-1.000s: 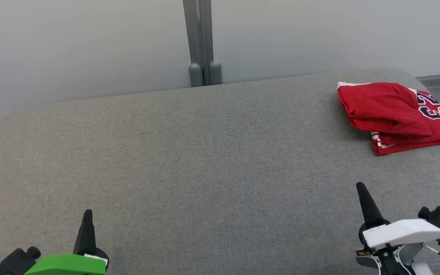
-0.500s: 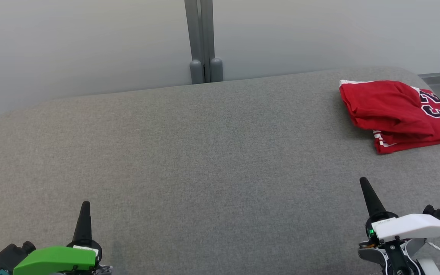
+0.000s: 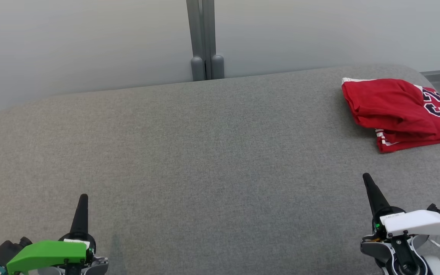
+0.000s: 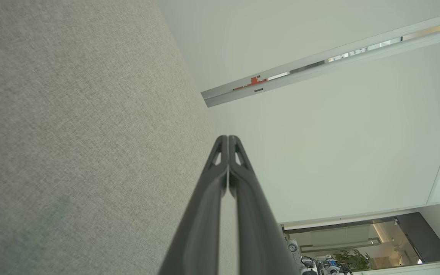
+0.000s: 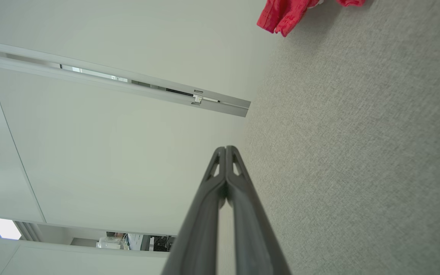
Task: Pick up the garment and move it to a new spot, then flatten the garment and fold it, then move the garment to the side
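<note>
On the far right of the grey padded table (image 3: pixel 204 160) lies the red jersey (image 3: pixel 392 109). It is folded in a soft, lumpy pile, with dark numbers and white stripes at its edges. It sits very near the right rim, so a push could slide it off. It looks thin and floppy, so a pinch on the top layer alone might pull the folds open. The table cover is rough woven cloth with rounded corners, and the jersey may drag and bunch on it. Both the left gripper (image 3: pixel 83 200) and the right gripper (image 3: pixel 368 181) rest at the near edge, well apart from the jersey. Each has its two long, dark, pointy fingers pressed together, with nothing between them.
</note>
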Robot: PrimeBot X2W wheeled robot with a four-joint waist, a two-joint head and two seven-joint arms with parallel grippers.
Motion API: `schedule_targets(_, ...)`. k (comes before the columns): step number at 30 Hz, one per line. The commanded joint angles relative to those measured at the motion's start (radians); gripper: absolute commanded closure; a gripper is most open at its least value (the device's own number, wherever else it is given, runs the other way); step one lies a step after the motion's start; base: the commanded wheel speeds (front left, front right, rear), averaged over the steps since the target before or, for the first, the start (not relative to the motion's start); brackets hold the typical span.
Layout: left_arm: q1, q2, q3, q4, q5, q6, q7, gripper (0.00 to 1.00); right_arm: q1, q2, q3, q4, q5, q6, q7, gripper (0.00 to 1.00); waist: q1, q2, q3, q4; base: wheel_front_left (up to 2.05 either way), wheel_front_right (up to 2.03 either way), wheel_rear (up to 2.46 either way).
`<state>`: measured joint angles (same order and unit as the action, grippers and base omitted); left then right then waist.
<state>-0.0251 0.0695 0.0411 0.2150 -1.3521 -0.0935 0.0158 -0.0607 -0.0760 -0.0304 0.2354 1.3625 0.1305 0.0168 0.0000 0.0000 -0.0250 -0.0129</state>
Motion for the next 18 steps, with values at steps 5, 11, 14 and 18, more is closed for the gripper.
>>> schedule_targets(5, -0.034, 0.005, 0.013, 0.003, -0.057, -0.012, 0.015, 1.0, -0.024, 0.001, -0.014, -0.002, 0.053, 0.001, 0.017, 1.0, 0.0, 0.0, 0.004, 0.002, 0.0, 0.0, 0.0)
schedule_targets(11, -0.046, 0.004, 0.02, 0.008, -0.106, -0.017, 0.028, 1.0, -0.03, 0.003, -0.024, 0.001, 0.1, 0.0, 0.03, 1.0, 0.0, 0.0, 0.008, 0.004, 0.0, 0.0, 0.0)
schedule_targets(14, -0.052, 0.003, 0.024, 0.011, -0.127, -0.021, 0.035, 1.0, -0.033, 0.004, -0.029, 0.002, 0.12, 0.0, 0.037, 1.0, 0.0, 0.0, 0.011, 0.005, 0.0, 0.0, 0.0)
schedule_targets(18, -0.06, 0.003, 0.029, 0.014, -0.155, -0.024, 0.044, 1.0, -0.036, 0.005, -0.035, 0.003, 0.149, 0.0, 0.045, 1.0, 0.0, 0.0, 0.014, 0.006, 0.0, 0.0, 0.0)
